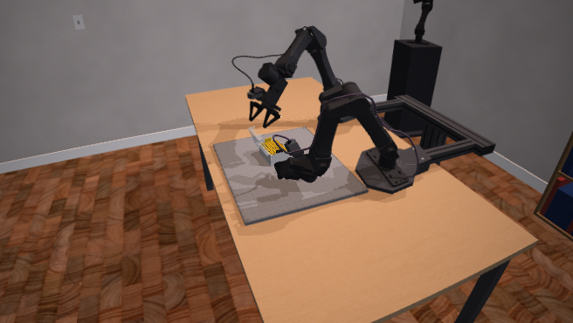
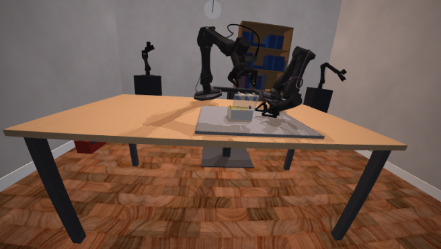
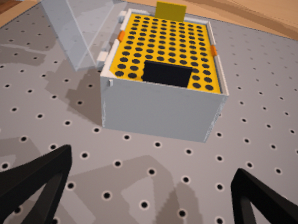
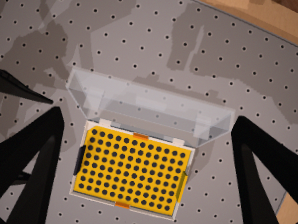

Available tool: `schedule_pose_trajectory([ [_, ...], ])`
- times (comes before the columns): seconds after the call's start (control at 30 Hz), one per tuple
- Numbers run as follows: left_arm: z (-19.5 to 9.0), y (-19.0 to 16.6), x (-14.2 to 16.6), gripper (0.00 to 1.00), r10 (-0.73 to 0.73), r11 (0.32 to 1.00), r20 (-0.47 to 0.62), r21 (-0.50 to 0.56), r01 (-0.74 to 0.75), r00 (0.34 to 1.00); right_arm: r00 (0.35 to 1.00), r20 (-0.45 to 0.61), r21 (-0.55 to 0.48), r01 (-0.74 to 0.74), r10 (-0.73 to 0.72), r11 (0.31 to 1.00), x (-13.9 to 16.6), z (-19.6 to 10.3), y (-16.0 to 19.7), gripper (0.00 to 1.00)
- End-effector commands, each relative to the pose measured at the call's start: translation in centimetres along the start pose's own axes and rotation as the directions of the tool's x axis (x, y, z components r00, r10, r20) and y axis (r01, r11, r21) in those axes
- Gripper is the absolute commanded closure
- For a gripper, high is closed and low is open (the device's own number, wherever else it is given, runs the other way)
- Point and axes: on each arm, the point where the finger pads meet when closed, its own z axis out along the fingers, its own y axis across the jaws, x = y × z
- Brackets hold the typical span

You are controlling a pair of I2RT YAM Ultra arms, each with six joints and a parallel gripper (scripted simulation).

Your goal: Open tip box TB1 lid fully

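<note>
The tip box TB1 (image 1: pixel 266 158) (image 2: pixel 240 116) (image 3: pixel 160 112) stands flat on the grey base plate (image 1: pixel 258 209) (image 2: pixel 215 128). Its clear lid (image 1: pixel 254 134) (image 2: pixel 247 101) (image 3: pixel 82 30) (image 4: pixel 150 100) stands open on the hinge side away from the arms' bases, leaning back past upright. The yellow insert (image 3: pixel 167 45) (image 4: pixel 132 170) sits level inside the box's rim. My left gripper (image 3: pixel 154 166) (image 2: pixel 259 112) is open and empty, low beside one end wall of the box, not touching it. My right gripper (image 1: pixel 258 123) (image 2: pixel 245 85) is open and empty, high above the box and lid.
A black tab (image 3: pixel 167 74) and an olive tab (image 3: pixel 171 11) stand at opposite ends of the box. The left arm reaches low over the plate on the arms' side. The wooden table (image 1: pixel 371 249) (image 2: pixel 101 118) extends around the plate.
</note>
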Motion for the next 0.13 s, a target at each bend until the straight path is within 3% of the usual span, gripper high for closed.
schedule_pose_trajectory([
  [0.0,0.06,-0.03,-0.91,0.00,0.014,1.000,0.027,0.018,-0.014,1.000,0.998,0.061,-0.018,-0.010,0.011,1.000,-1.94,-1.40,0.06,0.00],
  [0.1,0.06,-0.03,-0.91,0.00,0.014,1.000,0.027,0.018,-0.014,1.000,0.998,0.061,-0.018,-0.010,0.011,1.000,-1.94,-1.40,0.06,0.00],
])
